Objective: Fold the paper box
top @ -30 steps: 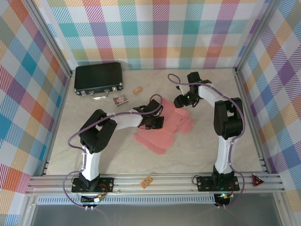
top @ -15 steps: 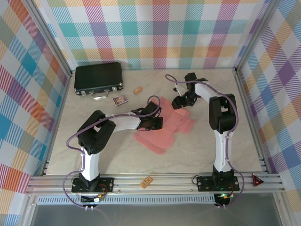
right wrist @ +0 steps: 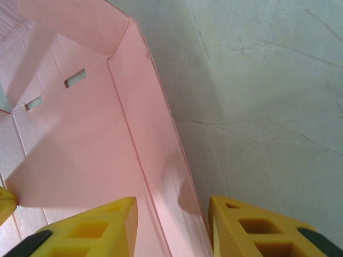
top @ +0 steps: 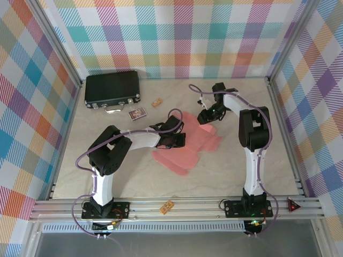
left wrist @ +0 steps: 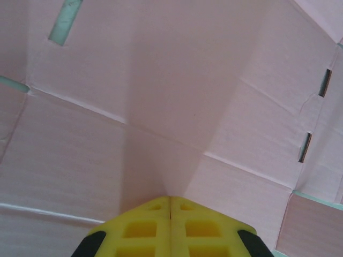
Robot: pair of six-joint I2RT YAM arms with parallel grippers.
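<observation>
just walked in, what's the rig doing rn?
Both arms are on the paper box, which lies mid-table as a mostly flat pink sheet, not yet a box. The left gripper is shut and appears to press its tip onto the sheet's middle. The right gripper is open and straddles a raised flap at the sheet's far edge.

The paper box (left wrist: 161,80) is matt, finely ribbed pink card; the counter (right wrist: 268,80) is smooth, marble-patterned and faintly scratched.
</observation>
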